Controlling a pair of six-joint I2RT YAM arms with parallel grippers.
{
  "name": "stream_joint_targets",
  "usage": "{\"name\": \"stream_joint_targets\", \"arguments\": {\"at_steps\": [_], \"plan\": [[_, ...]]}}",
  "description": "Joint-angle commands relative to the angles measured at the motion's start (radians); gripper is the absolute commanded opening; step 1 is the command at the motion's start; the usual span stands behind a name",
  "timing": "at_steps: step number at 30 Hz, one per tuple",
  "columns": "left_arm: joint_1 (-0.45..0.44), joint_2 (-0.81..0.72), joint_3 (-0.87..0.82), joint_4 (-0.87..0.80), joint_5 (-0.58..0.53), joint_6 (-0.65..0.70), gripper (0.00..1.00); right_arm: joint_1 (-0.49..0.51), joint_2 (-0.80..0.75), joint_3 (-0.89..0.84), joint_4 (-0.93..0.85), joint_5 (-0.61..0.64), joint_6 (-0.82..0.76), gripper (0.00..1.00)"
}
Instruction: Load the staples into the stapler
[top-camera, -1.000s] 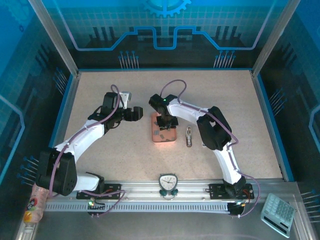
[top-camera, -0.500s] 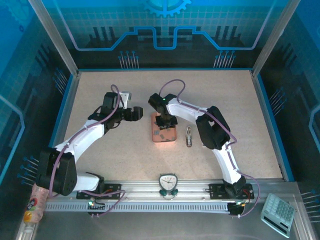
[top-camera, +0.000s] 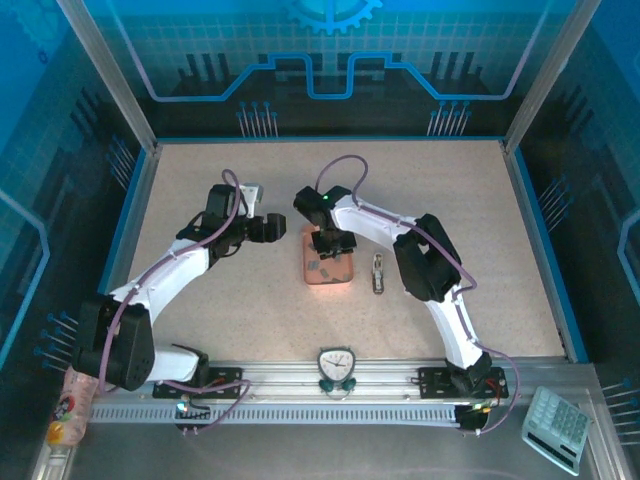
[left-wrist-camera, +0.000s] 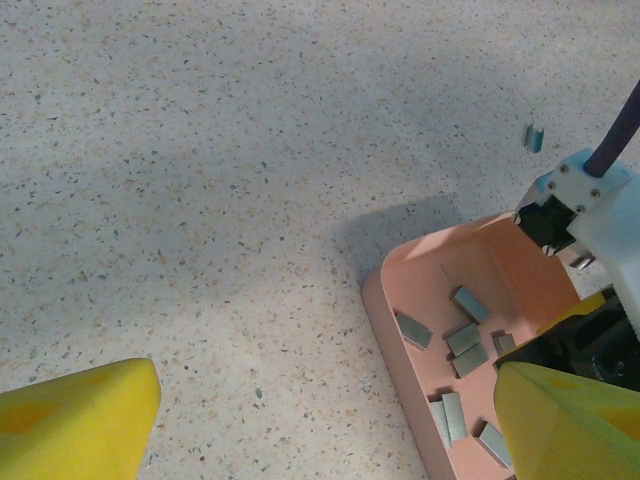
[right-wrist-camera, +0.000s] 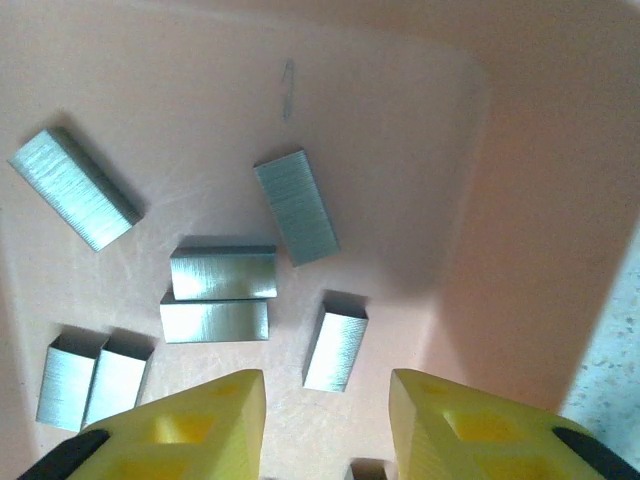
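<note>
The table (top-camera: 450, 200) runs off the edge in both wrist views. From above, the right arm's wrist covers the far half of the pink tray (top-camera: 330, 278). The stapler (top-camera: 378, 274), lying on the table to the right of the right gripper (right-wrist-camera: 325, 385), is too small to show whether it is open. The staples (right-wrist-camera: 223, 273) lie loose on the tray floor just ahead of the right fingertips. One strip is cut off at the picture's bottom edge, in the gap between the fingers, and whether it touches them cannot be told. A small grey piece (left-wrist-camera: 534, 137) on the bare table beyond the tray is hard to make out.

The left arm reaches forward and bends inward, with the left gripper (left-wrist-camera: 325, 390) above the table just to the left of the tray, its fingers spread wide and empty. The right arm arches in from the right and its wrist points straight down into the tray. Its fingers stand a modest gap apart, clamping nothing.
</note>
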Motion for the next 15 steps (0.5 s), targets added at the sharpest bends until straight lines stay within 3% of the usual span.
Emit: {"name": "stream_joint_targets", "arguments": {"at_steps": [1,15], "plan": [[0.007,0.005,-0.004,0.006,0.009,0.004,0.88,-0.006,-0.003,0.032,-0.072,0.021,0.019,0.39],[0.007,0.002,-0.004,0.005,0.007,0.008,0.88,-0.013,0.084,0.079,-0.112,-0.054,0.024,0.38]]}}
